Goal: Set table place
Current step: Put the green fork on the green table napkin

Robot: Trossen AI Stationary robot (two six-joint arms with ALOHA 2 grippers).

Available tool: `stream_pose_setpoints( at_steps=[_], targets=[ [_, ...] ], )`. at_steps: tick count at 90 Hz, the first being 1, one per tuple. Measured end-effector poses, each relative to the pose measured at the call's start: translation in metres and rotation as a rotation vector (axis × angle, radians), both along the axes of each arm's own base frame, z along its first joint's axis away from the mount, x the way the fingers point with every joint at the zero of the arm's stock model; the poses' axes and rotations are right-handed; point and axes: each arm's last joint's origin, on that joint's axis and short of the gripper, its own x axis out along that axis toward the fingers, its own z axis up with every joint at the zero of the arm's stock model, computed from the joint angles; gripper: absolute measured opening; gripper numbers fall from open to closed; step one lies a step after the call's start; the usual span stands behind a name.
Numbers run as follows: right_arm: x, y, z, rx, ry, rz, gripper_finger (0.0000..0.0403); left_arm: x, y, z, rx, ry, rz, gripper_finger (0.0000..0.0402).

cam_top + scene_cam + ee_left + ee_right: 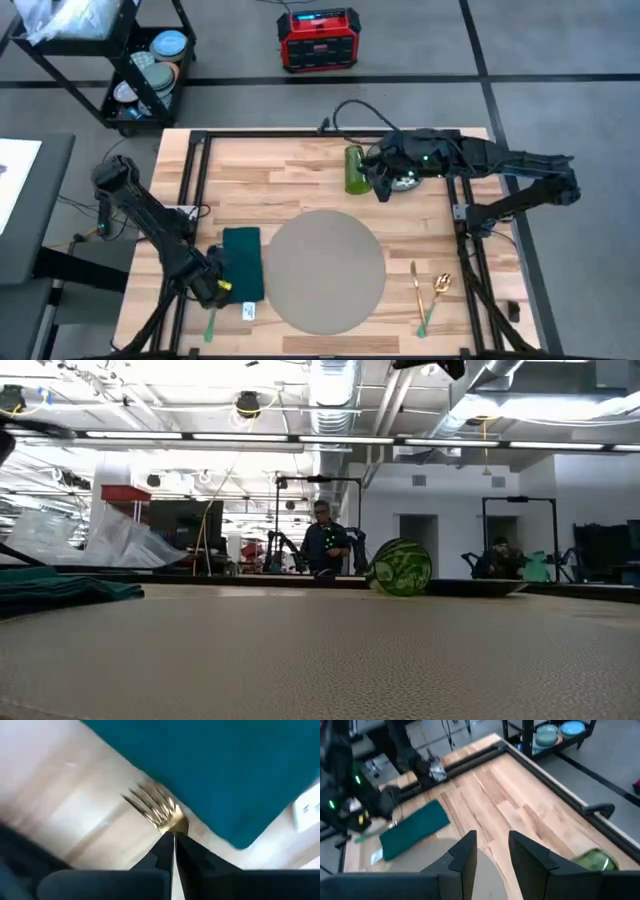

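The round grey placemat [325,270] lies flat on the wooden table [290,165] and fills the low view's foreground [320,650]. A dark green napkin [243,262] lies at its left. My left gripper [220,287] is at the napkin's near left corner, shut on a gold fork [152,805] with a green handle [211,325]. My right gripper [491,851] is open with nothing between its fingers, above the table's far side [381,188], next to a green glass [354,170] lying on its side. My left gripper pinches the fork's neck [173,826], just behind the tines, between its two shut fingers. The tines stick out past the fingertips over the bare wood beside the napkin's edge [200,827]. The green handle trails toward the table's near edge. Whether the fork is lifted clear, I cannot tell.
A gold knife [413,285] and a green-handled gold spoon [436,297] lie right of the placemat. A white tag [248,312] lies near the napkin's near edge. Black frame rails [190,190] run along the table's sides. A cart with dishes [150,70] stands beyond the far left corner.
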Motion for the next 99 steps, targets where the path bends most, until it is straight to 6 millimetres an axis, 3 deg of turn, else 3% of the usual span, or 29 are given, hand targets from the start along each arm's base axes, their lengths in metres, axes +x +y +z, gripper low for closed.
stream_pose_setpoints(
  at_steps=[13, 28, 39, 51, 65, 79, 86, 99],
  targets=[
    [-0.002, 0.008, -0.003, -0.026, 0.047, 0.048, 0.0102, -0.006, 0.001, 0.015, -0.012, -0.018, 0.182, 0.0],
    [-0.003, 0.014, -0.005, -0.057, 0.079, 0.092, 0.0102, -0.002, -0.022, 0.018, -0.146, -0.151, 0.361, 0.0],
    [-0.004, 0.016, -0.007, -0.066, 0.107, 0.103, 0.0103, 0.009, -0.041, 0.018, -0.315, -0.182, 0.351, 0.0],
    [-0.004, 0.016, -0.014, -0.092, 0.143, 0.12, 0.0103, 0.019, -0.05, 0.014, -0.367, -0.223, 0.358, 0.0001],
    [-0.003, 0.016, -0.025, -0.109, 0.185, 0.137, 0.0103, 0.037, -0.056, 0.014, -0.352, -0.493, 0.39, 0.0009],
    [0.001, 0.014, -0.022, -0.143, 0.133, 0.144, 0.0103, 0.049, -0.068, 0.023, -0.41, -0.651, 0.226, 0.001],
    [0.004, 0.014, -0.018, -0.148, 0.085, 0.139, 0.0103, 0.052, -0.07, 0.025, -0.354, -0.732, 0.116, 0.0011],
    [0.006, 0.014, -0.014, -0.132, 0.038, 0.122, 0.0103, 0.059, -0.064, 0.022, -0.382, -0.715, 0.26, 0.0011]
  ],
)
